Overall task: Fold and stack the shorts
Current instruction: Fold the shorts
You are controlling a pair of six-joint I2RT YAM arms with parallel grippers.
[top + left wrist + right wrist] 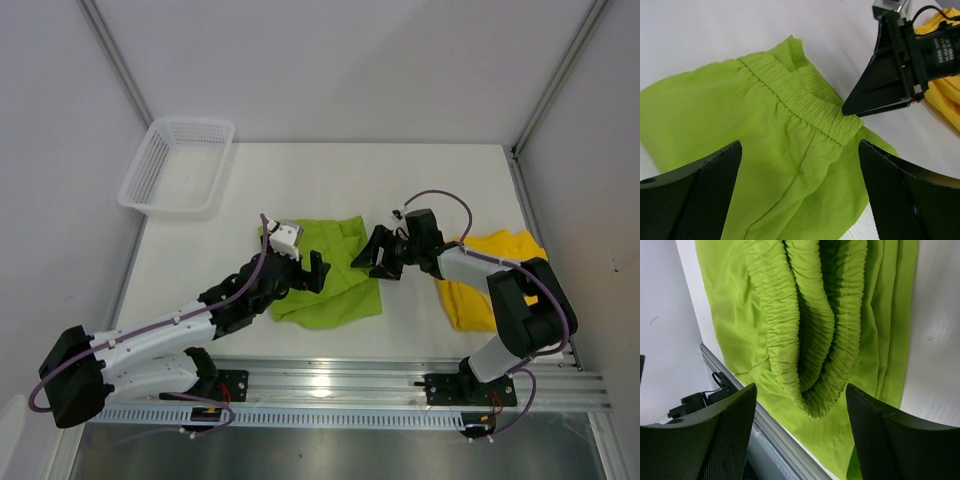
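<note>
At your far left, the white mesh basket [170, 207] sits at the table's back corner; your left gripper [318, 272] hovers over the lime green shorts [335, 300], fingers spread wide, gripping nothing; those shorts lie folded mid-table; your right gripper [375, 262] has its fingers apart either side of the bunched waistband [812, 340]; the yellow shorts [465, 305] lie crumpled beneath the right arm.

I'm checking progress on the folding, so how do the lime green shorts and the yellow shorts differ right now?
The lime green shorts lie mid-table between the left gripper and right gripper; the yellow shorts lie near the right edge, away from both. The green pair shows its waistband doubled over; the yellow pair is partly hidden by the right arm. Both rest on the table, unheld.
</note>
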